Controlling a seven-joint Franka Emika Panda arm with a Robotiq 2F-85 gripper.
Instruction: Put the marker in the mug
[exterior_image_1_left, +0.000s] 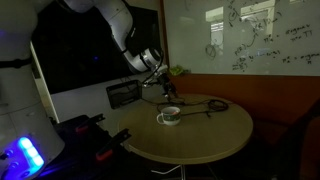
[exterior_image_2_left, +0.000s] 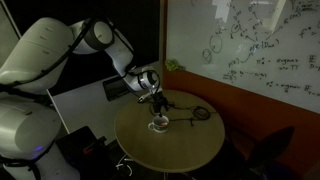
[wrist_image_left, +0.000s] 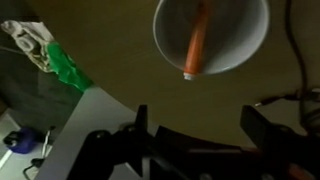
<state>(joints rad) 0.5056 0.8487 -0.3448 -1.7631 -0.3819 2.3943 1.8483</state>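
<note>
On round wooden worktop (exterior_image_1_left: 210, 135): mug (wrist_image_left: 240, 35), marker (wrist_image_left: 197, 40) leaning inside against mug rim; above mug, end effector (wrist_image_left: 195, 120) spread apart.

The mug (exterior_image_1_left: 170, 117) is sitting on the table (exterior_image_1_left: 205, 138). The marker (wrist_image_left: 197, 40) is lying inside it, one end leaning on the rim. The cable loop (exterior_image_1_left: 212, 104) is lying near the mug, and the gripper (exterior_image_2_left: 157, 103) is hanging just above it.
</note>
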